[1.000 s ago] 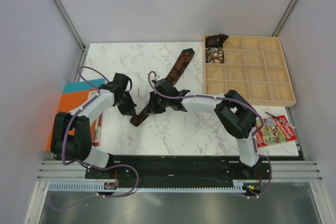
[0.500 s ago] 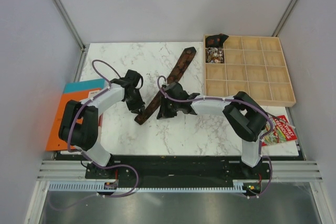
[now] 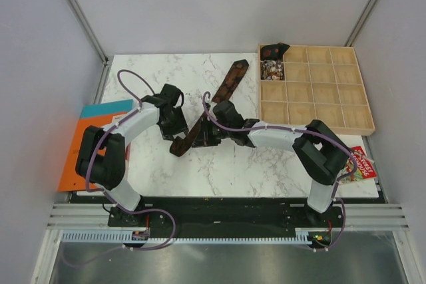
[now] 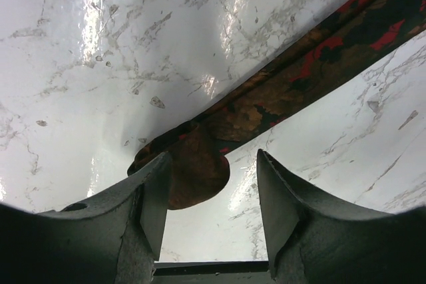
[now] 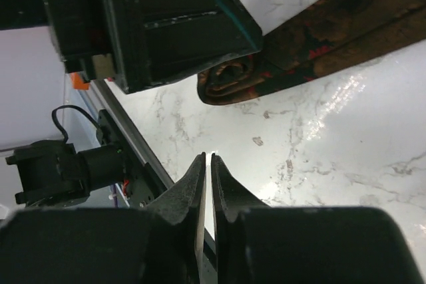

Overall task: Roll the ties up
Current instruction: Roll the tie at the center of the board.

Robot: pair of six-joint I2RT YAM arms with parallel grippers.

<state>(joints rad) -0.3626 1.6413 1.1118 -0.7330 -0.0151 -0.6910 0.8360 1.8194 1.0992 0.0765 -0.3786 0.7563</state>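
Note:
A dark brown tie (image 3: 226, 86) with reddish pattern lies diagonally on the marble table (image 3: 233, 164), its near end curled into a small roll (image 5: 226, 79). My left gripper (image 3: 176, 131) stands at that end, open; the rolled end (image 4: 200, 171) sits loose by the left finger (image 4: 154, 194), touching neither pad. My right gripper (image 3: 203, 136) hovers just right of the tie's near end. In the right wrist view its fingers (image 5: 208, 159) are closed to a thin slit with nothing between them, a little short of the roll.
A wooden compartment tray (image 3: 316, 108) stands at the back right, with a dark bundle (image 3: 274, 50) and a patterned roll (image 3: 271, 69) in its left cells. An orange and teal book (image 3: 86, 139) lies at the left edge, a colourful packet (image 3: 358, 164) at the right.
My left gripper has opened and let go of the tie's rolled end. Both arms have shifted slightly right and the tie's near end has barely moved. The right fingers stay almost closed.

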